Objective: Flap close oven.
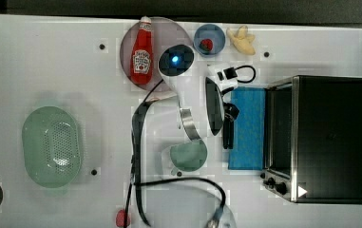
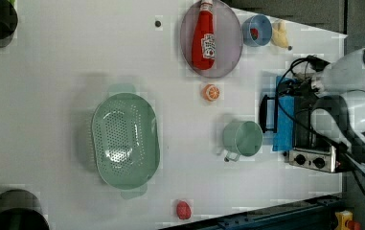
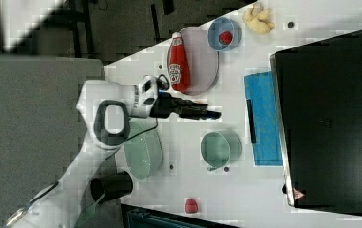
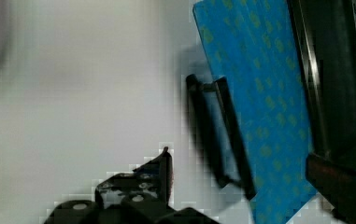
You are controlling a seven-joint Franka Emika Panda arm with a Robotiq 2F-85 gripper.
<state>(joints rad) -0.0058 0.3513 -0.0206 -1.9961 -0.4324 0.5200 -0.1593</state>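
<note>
- On the white table (image 1: 50, 66), at the top view's right, the oven (image 1: 333, 137) stands with its silver front frame and two black knobs (image 1: 274, 184) facing the top view's left.
- Its flap (image 1: 247, 128) is folded all the way down, lying flat on the table in front of the oven's mouth, the blue glass facing up.
- Along the flap's free edge, on the side away from the oven, runs the black bar handle (image 1: 228, 135).
- Above that handle edge in the top view hangs the gripper (image 1: 229, 116), on the end of the white arm (image 1: 183, 90).
- From the right view the gripper (image 3: 207, 114) points toward the flap (image 3: 264, 118) and stands a little apart from the handle (image 3: 250, 121), on the right view's left of it.
- From the wrist view one black finger (image 4: 159, 170) shows just beside the handle (image 4: 215, 133), not touching it; the claw is open.
- Near the flap, at the top view's left of it, sits a green mug (image 1: 188, 156).
- Farther to the top view's left lies a green colander (image 1: 51, 145).
- A ketchup bottle (image 1: 143, 51) rests on a grey plate (image 1: 174, 33), with a blue bowl (image 1: 210, 40) and a banana (image 1: 243, 40) at the top view's right of it.
</note>
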